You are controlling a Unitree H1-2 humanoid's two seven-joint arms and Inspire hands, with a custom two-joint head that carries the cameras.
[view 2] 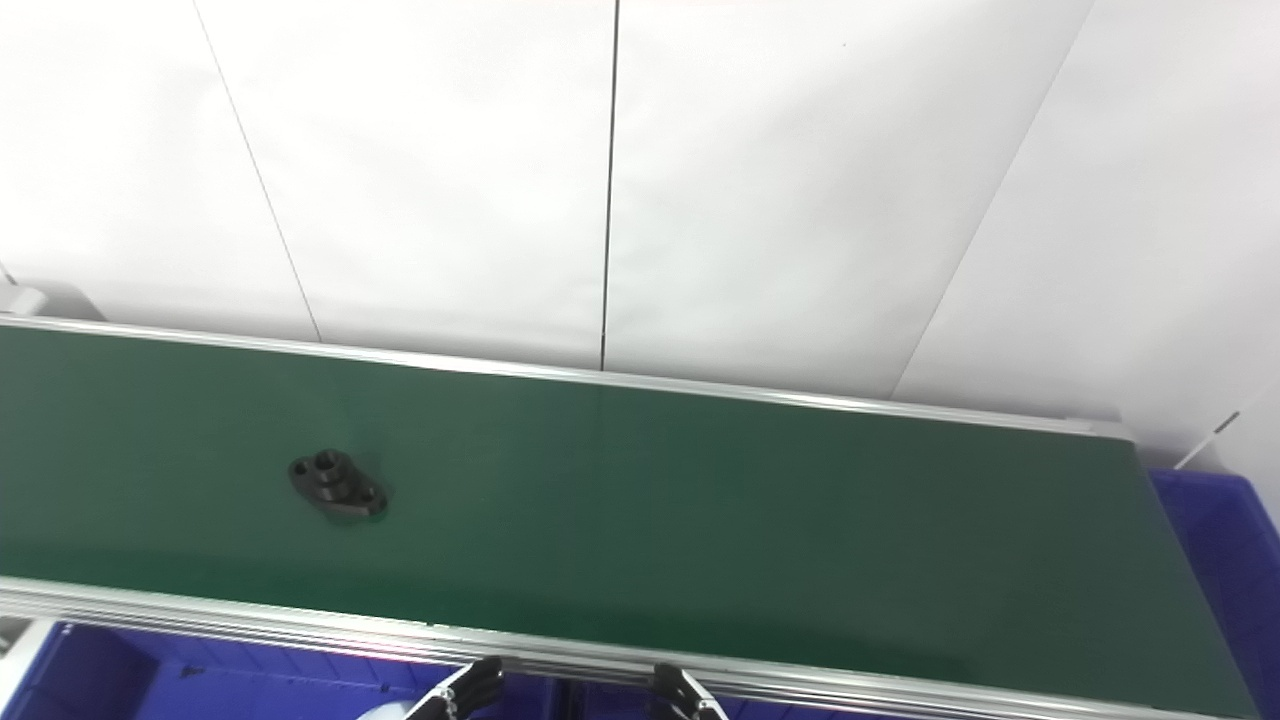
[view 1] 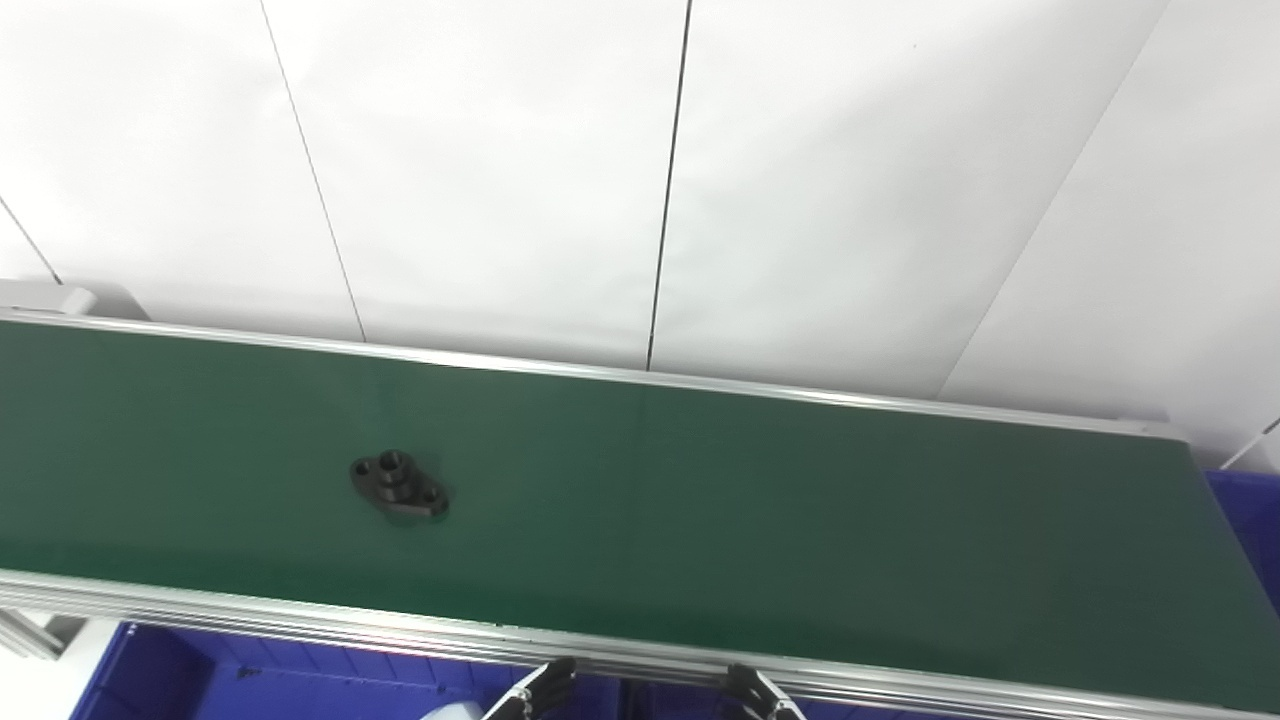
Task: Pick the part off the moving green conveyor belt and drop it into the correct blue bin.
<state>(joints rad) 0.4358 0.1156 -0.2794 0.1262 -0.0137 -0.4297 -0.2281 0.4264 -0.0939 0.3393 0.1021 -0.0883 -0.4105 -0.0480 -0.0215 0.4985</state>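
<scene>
You've got the small black flanged metal part (view 2: 338,486) lying flat on the dark green conveyor belt (view 2: 700,500), at 9 o'clock from belt centre. Blue plastic bin (view 2: 1225,560) sits at 3 o'clock off the belt end. Black fingertips of left hand (view 2: 462,692) and right hand (view 2: 682,697) peek in at 6 o'clock, touching nothing.

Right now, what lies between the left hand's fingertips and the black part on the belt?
Only the conveyor's metal side rail and bare green belt separate the left hand from the black part, in both eye views.

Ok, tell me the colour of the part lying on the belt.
Black. The part shows best in the left eye view, dark against the green belt.
</scene>
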